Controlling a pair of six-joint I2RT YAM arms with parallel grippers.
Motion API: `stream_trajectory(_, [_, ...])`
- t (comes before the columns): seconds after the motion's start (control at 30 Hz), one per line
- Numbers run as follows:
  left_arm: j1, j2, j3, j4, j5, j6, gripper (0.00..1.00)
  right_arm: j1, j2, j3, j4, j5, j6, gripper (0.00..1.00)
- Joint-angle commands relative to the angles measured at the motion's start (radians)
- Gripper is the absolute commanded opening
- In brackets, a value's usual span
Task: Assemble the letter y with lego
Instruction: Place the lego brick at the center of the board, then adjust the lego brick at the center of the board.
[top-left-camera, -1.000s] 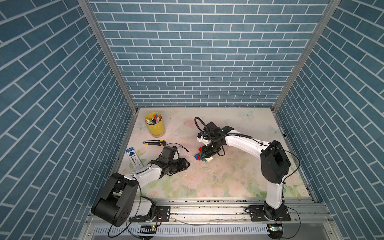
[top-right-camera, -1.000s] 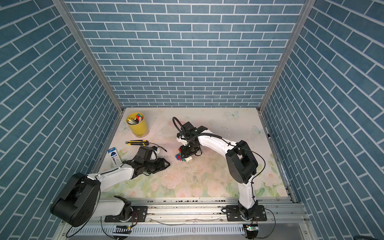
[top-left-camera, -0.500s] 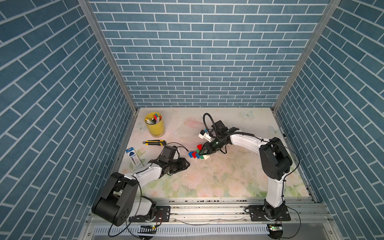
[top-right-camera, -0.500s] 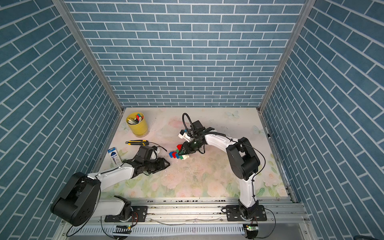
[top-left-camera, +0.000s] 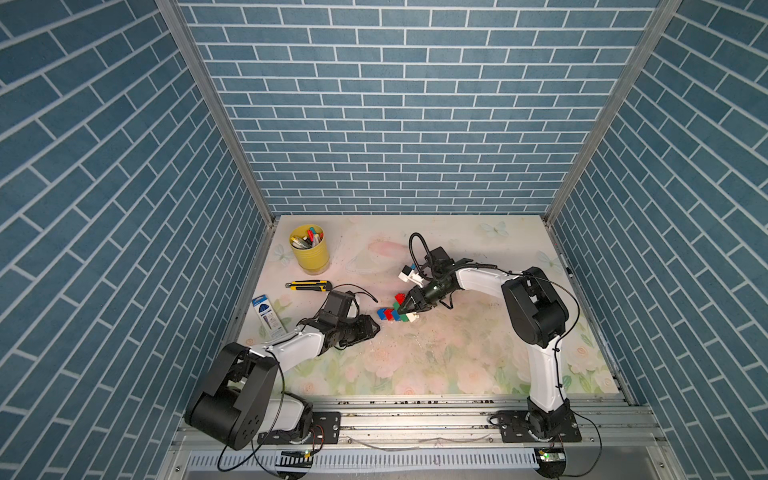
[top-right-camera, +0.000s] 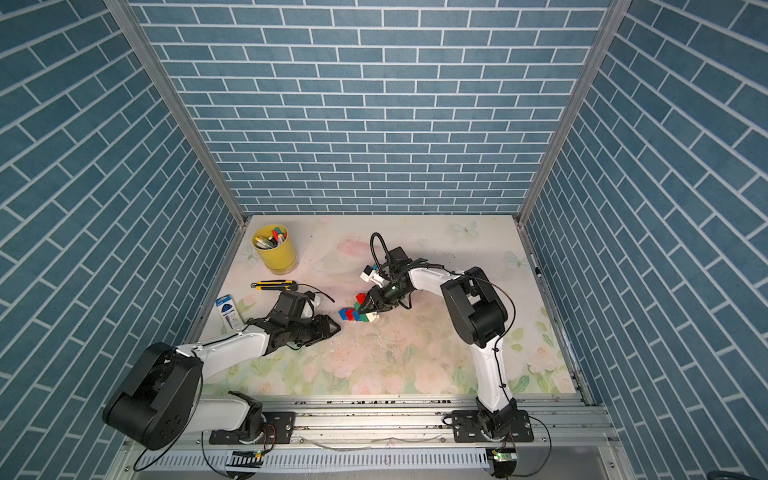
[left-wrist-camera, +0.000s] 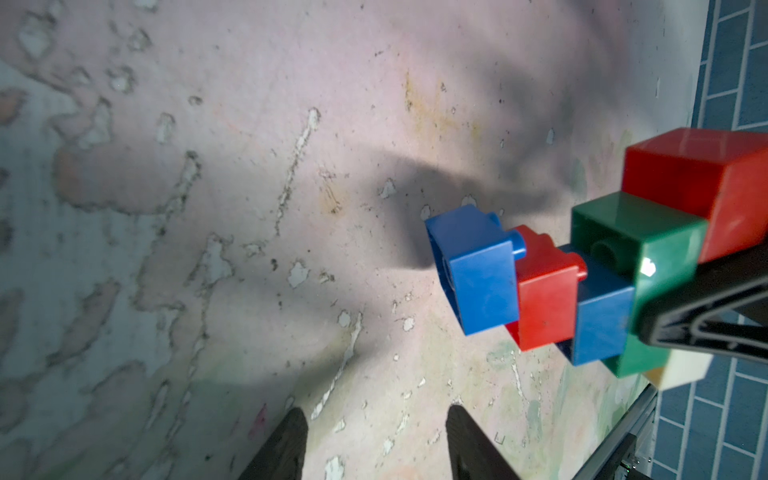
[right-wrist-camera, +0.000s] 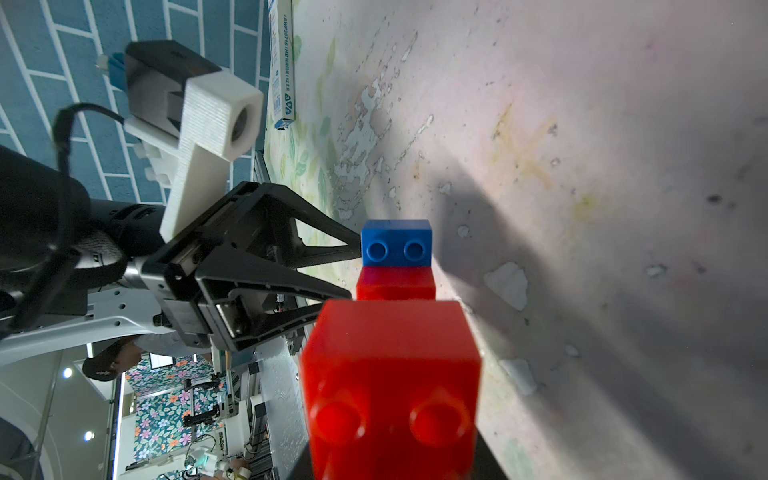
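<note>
The letter y (top-left-camera: 394, 312) (top-right-camera: 356, 312) is a joined cluster of lego on the mat's middle, shown in both top views. The left wrist view shows its stepped tail of blue (left-wrist-camera: 473, 270), red (left-wrist-camera: 544, 291) and blue (left-wrist-camera: 602, 316) bricks. A green brick (left-wrist-camera: 636, 245), a red brick (left-wrist-camera: 698, 187) and a white brick (left-wrist-camera: 681, 368) follow. My right gripper (top-left-camera: 402, 309) is shut on the green part, one black finger (left-wrist-camera: 706, 316) lying across it. I cannot tell whether the cluster touches the mat. My left gripper (top-left-camera: 376, 328) (left-wrist-camera: 376, 415) stands open and empty, just short of the tail's blue end (right-wrist-camera: 397, 243).
A yellow cup of pens (top-left-camera: 309, 251) stands at the back left. A yellow-and-black utility knife (top-left-camera: 307, 285) and a blue-and-white box (top-left-camera: 268, 311) lie beside the left wall. Blue brick-pattern walls close in three sides.
My right wrist has tipped from pointing down over the cluster to reaching low from the right, and the cluster has shifted slightly towards the left gripper. The left arm has not moved.
</note>
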Motion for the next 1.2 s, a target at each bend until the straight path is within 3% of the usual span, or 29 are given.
stream_trajectory(0.0, [0.005,0.031,-0.017,-0.076,-0.035,0.002,0.57,-0.015,0.027,0.021,0.008,-0.045,-0.006,0.38])
stream_trajectory(0.37, [0.006,0.027,-0.021,-0.076,-0.033,0.003,0.56,-0.075,0.034,0.058,-0.027,0.023,-0.002,0.50])
stream_trajectory(0.6, [0.005,0.029,-0.016,-0.069,-0.028,0.007,0.56,-0.118,-0.024,0.022,-0.076,0.220,0.022,0.51])
stream_trajectory(0.73, [0.006,0.027,-0.012,-0.076,-0.029,0.007,0.56,-0.107,-0.114,-0.094,-0.038,0.337,0.067,0.46])
stream_trajectory(0.87, [0.006,0.022,-0.011,-0.082,-0.031,0.010,0.56,-0.087,-0.180,-0.210,0.021,0.377,0.116,0.36])
stream_trajectory(1.17, [0.005,0.028,-0.001,-0.087,-0.034,0.008,0.56,-0.012,-0.141,-0.233,0.109,0.437,0.181,0.25])
